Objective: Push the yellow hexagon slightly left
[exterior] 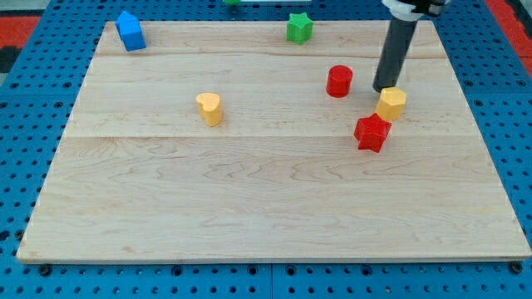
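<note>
The yellow hexagon [391, 104] sits on the wooden board toward the view's right, just above a red star-shaped block [372, 132] that nearly touches it. My tip [383, 89] is at the hexagon's upper left edge, touching or almost touching it. A red cylinder [339, 81] stands just to the left of the rod.
A yellow heart-shaped block [209, 109] lies left of centre. A blue block [130, 31] is at the top left corner and a green star block [299, 27] at the top middle. The board [249, 208] lies on a blue pegboard.
</note>
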